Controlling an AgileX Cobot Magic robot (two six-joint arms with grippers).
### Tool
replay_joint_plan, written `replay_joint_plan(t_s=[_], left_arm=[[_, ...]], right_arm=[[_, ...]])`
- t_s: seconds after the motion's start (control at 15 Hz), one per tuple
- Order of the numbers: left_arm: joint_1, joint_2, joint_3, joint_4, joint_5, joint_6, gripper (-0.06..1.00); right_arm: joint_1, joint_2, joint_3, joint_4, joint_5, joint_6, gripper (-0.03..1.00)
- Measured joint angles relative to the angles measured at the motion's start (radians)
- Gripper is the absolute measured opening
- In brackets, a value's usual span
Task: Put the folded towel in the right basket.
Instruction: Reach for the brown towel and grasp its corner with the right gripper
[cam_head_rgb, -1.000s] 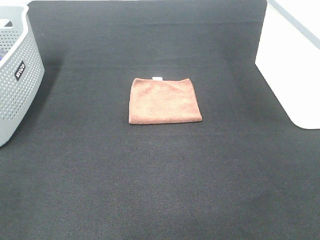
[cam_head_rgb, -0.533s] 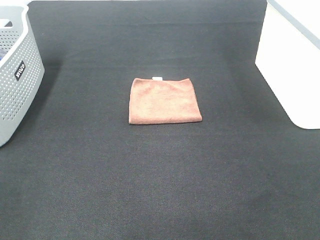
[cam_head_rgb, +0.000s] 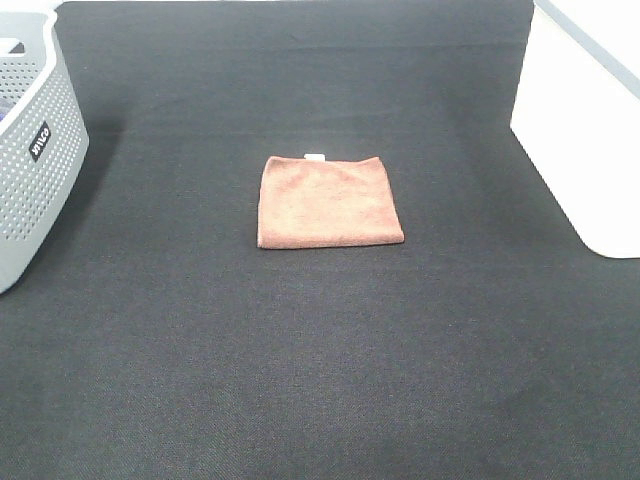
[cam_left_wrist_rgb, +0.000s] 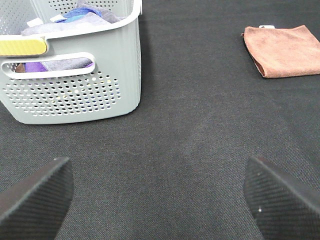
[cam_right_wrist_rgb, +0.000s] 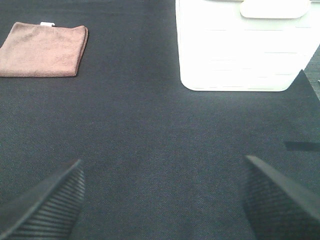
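At the far left stands a perforated grey basket (cam_head_rgb: 30, 150), with mixed cloths (cam_left_wrist_rgb: 80, 17) heaped inside. The left gripper (cam_left_wrist_rgb: 157, 175) hovers over the mat near it, its ribbed fingers (cam_left_wrist_rgb: 35, 195) spread wide and holding nothing. The folded towel (cam_head_rgb: 328, 200) lies flat mid-table, well apart from both baskets, a small white tag (cam_head_rgb: 314, 157) at its far edge. The right gripper (cam_right_wrist_rgb: 162, 172) hangs with its fingers (cam_right_wrist_rgb: 45, 205) equally splayed and empty. The white basket (cam_head_rgb: 585, 150) sits at the far right; only bare mat lies between it and the towel. A black woven mat (cam_head_rgb: 320, 350) covers the whole table.
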Motion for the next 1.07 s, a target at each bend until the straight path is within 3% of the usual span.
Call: replay_joint_plan(t_s=[0.6,0.8,1.07], left_arm=[[0.000,0.000,0.000,0.000,0.000,0.000,0.87],[0.000,0.000,0.000,0.000,0.000,0.000,0.87],[0.000,0.000,0.000,0.000,0.000,0.000,0.87]], right_arm=[[0.000,0.024,-0.007,0.015,-0.014,0.008,0.76],[0.000,0.169,-0.052,0.015,-0.104,0.011,0.75],[0.000,0.537,-0.158,0.083,-0.198,0.011,0.75]])
